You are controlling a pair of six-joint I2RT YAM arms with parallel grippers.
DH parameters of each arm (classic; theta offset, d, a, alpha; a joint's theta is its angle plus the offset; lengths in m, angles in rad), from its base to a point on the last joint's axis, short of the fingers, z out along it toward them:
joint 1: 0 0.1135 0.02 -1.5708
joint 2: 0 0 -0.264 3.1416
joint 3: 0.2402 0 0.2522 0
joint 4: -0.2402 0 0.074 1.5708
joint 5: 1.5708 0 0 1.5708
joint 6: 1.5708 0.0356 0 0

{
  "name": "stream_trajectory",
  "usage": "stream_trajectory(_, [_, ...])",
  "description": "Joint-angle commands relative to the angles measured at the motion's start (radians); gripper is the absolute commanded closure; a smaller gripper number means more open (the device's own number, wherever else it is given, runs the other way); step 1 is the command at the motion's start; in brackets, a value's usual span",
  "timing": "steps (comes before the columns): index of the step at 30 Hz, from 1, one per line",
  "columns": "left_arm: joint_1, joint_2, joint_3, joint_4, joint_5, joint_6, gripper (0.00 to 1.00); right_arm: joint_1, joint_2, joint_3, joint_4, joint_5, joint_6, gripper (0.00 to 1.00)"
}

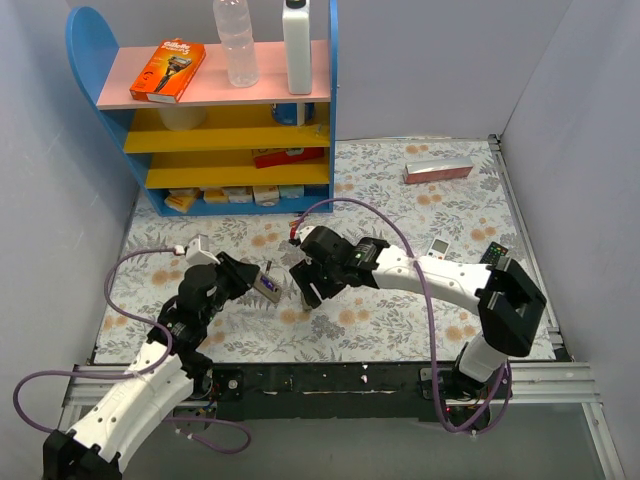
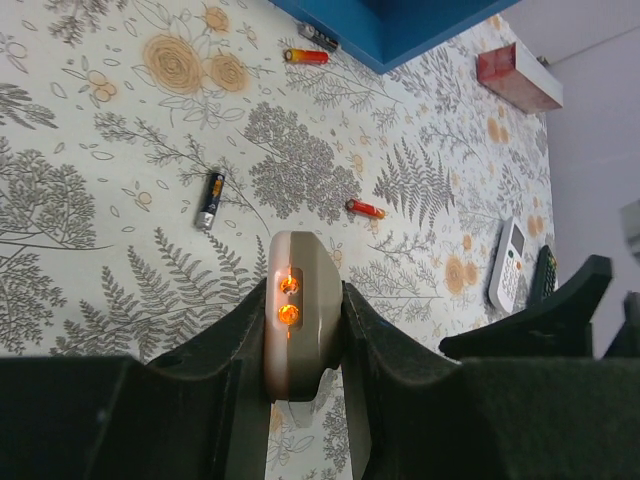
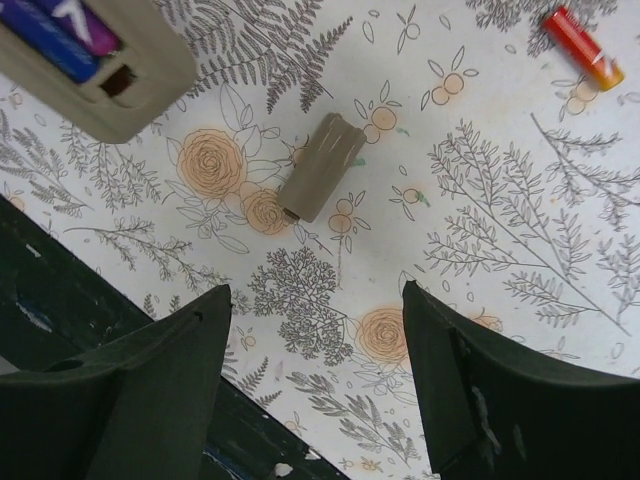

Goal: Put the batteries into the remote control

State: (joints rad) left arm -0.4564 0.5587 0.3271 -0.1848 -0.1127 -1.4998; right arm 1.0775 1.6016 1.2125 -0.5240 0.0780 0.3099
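Note:
My left gripper (image 1: 258, 282) is shut on the remote control (image 1: 269, 285) and holds it above the cloth. In the left wrist view the remote (image 2: 297, 330) sits end-on between the fingers, two orange lights on its end. The right wrist view shows its open bay (image 3: 95, 65) with blue-purple batteries (image 3: 55, 25) inside. My right gripper (image 1: 308, 291) is open and empty just right of the remote, over the cloth (image 3: 320, 340). The loose battery cover (image 3: 320, 167) lies below it. Red batteries (image 2: 364, 208) (image 2: 305, 56) and a dark one (image 2: 209, 199) lie on the cloth.
A blue and yellow shelf (image 1: 230, 110) stands at the back left. A pink box (image 1: 437, 170) lies at the back right. A slimmer white remote (image 2: 508, 263) and a black remote (image 2: 543, 272) lie at the right. Another red battery (image 3: 583, 47) lies near the right gripper.

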Motion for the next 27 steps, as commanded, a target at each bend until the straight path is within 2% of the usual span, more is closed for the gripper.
stream_trajectory(1, [-0.001, -0.072, -0.002, -0.079, -0.097, -0.017, 1.0, 0.016, 0.059, -0.001, 0.036, 0.031, 0.133, 0.23])
stream_trajectory(12, [-0.001, -0.198, -0.006, -0.212, -0.131, -0.037, 1.0, 0.05, 0.25, 0.093, -0.008, 0.055, 0.215, 0.23])
stream_trajectory(17, [-0.002, -0.266, -0.016, -0.237, -0.12, -0.046, 1.0, 0.068, 0.287, 0.127, -0.013, 0.072, 0.23, 0.27])
stream_trajectory(22, [-0.002, -0.267, -0.014, -0.229, -0.098, -0.043, 1.0, 0.081, 0.34, 0.16, -0.044, 0.108, 0.264, 0.3])
stream_trajectory(27, [-0.002, -0.275, -0.022, -0.211, -0.085, -0.03, 1.0, 0.087, 0.368, 0.159, -0.07, 0.161, 0.293, 0.39])
